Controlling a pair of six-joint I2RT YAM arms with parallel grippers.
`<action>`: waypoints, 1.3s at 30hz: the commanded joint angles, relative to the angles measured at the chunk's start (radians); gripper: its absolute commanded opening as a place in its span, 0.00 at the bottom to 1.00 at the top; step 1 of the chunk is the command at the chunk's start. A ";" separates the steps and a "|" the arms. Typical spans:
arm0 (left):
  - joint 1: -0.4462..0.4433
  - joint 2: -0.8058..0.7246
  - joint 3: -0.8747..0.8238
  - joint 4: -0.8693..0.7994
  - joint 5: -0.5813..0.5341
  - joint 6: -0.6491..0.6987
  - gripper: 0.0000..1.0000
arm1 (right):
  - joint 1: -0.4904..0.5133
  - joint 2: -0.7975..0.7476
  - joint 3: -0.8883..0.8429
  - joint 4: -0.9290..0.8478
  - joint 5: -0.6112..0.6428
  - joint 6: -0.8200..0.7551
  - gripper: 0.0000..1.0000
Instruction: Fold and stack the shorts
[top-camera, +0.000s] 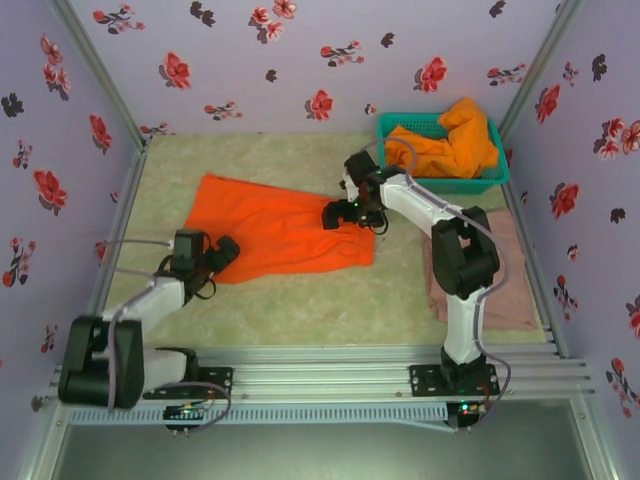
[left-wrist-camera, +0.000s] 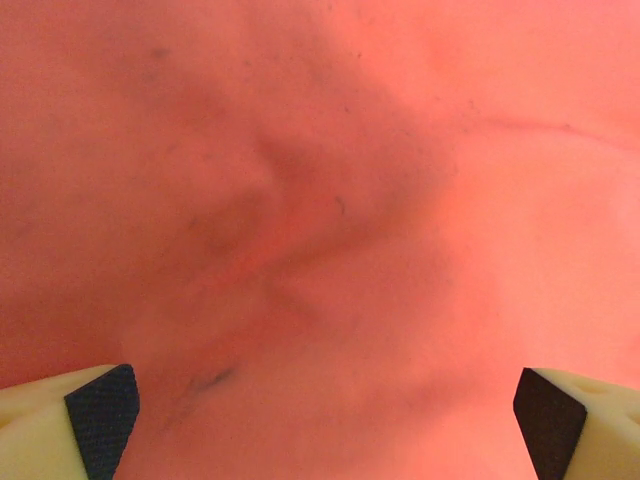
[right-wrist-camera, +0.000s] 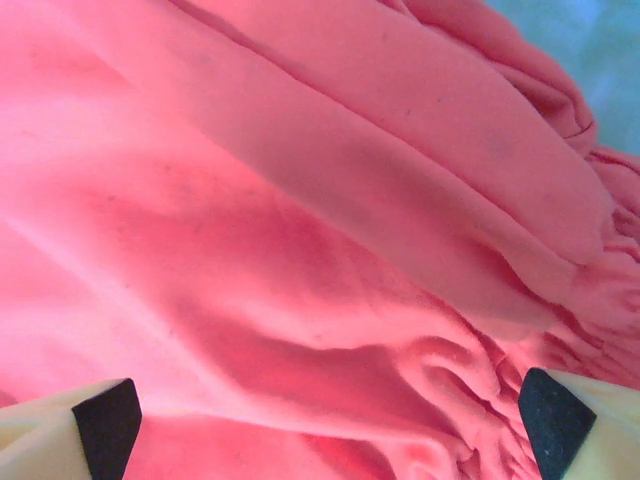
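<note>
Orange shorts spread mid-frame for folding
Left pincer and right pincer hover wide open and empty over its opposite ends, seemingly placed to pinch both edges together.

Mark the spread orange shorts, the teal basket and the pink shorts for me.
spread orange shorts (top-camera: 270, 225): top view, middle of the cloth.
teal basket (top-camera: 460, 185): top view, near wall.
pink shorts (top-camera: 510, 285): top view, bare cloth near its outer edge.
</note>
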 joint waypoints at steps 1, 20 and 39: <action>0.002 -0.202 0.006 -0.052 -0.062 0.007 1.00 | 0.025 -0.188 -0.099 0.117 -0.027 0.021 0.99; 0.126 0.024 0.049 0.166 0.093 0.034 1.00 | 0.027 -0.102 -0.119 0.275 -0.151 0.180 0.99; 0.282 0.215 -0.042 0.241 0.083 -0.036 0.99 | -0.030 0.115 -0.007 0.262 -0.166 0.214 0.99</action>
